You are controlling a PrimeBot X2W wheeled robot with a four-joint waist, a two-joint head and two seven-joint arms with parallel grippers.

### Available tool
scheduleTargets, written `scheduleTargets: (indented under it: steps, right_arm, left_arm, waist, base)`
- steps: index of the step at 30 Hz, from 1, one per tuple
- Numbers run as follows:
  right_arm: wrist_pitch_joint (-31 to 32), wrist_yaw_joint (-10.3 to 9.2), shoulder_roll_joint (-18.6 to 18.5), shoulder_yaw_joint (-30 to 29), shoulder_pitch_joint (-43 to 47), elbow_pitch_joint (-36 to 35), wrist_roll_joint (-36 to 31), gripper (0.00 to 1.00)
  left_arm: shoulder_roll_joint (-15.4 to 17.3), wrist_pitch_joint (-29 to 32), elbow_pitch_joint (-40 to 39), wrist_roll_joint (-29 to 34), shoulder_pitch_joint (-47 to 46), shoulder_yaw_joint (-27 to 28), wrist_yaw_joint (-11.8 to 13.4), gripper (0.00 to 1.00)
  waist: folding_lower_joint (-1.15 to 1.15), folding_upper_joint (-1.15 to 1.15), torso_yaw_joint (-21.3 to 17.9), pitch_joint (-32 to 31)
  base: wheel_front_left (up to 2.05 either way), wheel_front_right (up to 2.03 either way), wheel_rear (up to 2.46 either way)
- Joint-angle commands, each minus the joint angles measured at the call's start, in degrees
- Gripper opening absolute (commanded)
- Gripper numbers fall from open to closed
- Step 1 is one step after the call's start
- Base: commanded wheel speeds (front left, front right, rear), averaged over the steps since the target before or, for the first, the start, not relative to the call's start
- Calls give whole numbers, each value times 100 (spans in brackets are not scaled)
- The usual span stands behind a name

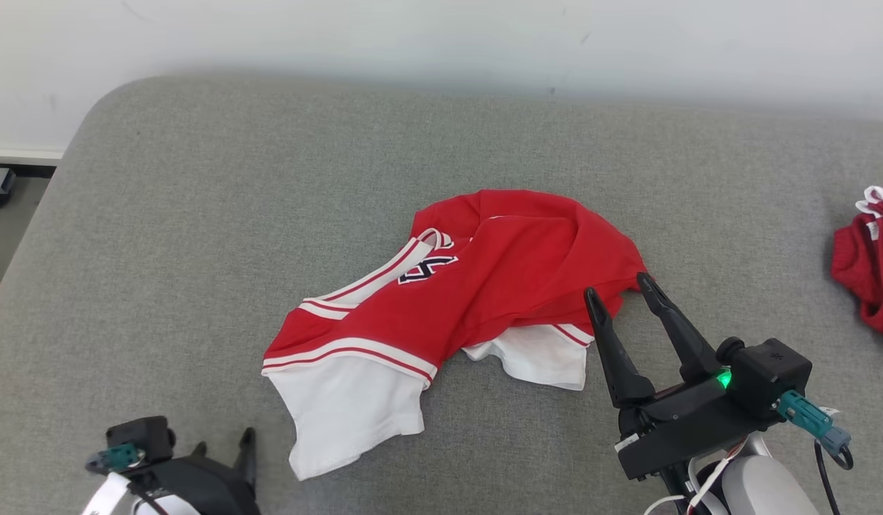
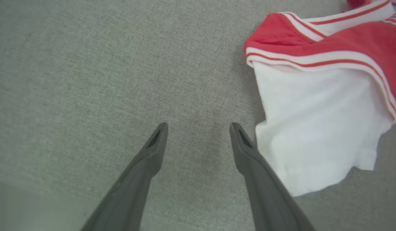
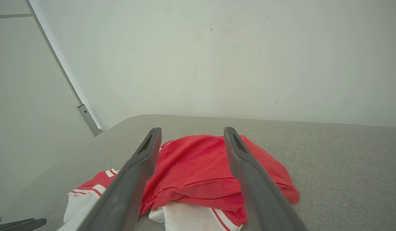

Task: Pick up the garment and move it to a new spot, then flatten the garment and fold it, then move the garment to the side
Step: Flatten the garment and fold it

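The garment (image 1: 477, 286) is a red top with white sleeves, red-and-white striped trim and a dark emblem, lying crumpled in the middle of the grey padded surface (image 1: 198, 214). One white sleeve (image 2: 316, 128) spreads toward my left gripper (image 2: 198, 128), which hovers open over bare fabric just left of that sleeve; it sits at the lower left in the head view (image 1: 223, 450). My right gripper (image 1: 618, 286) is open, its fingertips at the garment's right edge, holding nothing. From the right wrist the red cloth (image 3: 191, 173) lies beyond the spread fingers.
A second red and white piece of clothing (image 1: 866, 257) lies at the right edge of the surface. A pale wall (image 1: 441, 36) runs along the far side. The surface's rounded left corner (image 1: 91, 121) drops to the floor.
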Motion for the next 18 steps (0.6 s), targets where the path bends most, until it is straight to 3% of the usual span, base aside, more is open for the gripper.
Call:
scheduleTargets:
  steps: [1,6,10,18]
  right_arm:
    - [-24,-3,-11,-2,19,8,56,100]
    - [-37,-3,-11,-22,51,33,61,100]
    - [-49,-3,-11,-106,68,68,39,100]
    - [-204,-3,-11,-397,130,293,236,100]
  left_arm:
    - [85,-14,-31,-27,76,64,77,100]
    - [165,-143,-157,-67,230,286,380,100]
    - [19,-586,-373,-183,291,573,421,100]
    - [-391,-1848,-511,-274,318,902,-142,100]
  waist:
    - [0,0,-5,-15]
    - [0,0,-15,-79]
    - [0,0,-22,-151]
    - [0,0,-80,-345]
  base:
    - [0,0,0]
    - [0,0,0]
    - [0,0,0]
    - [0,0,0]
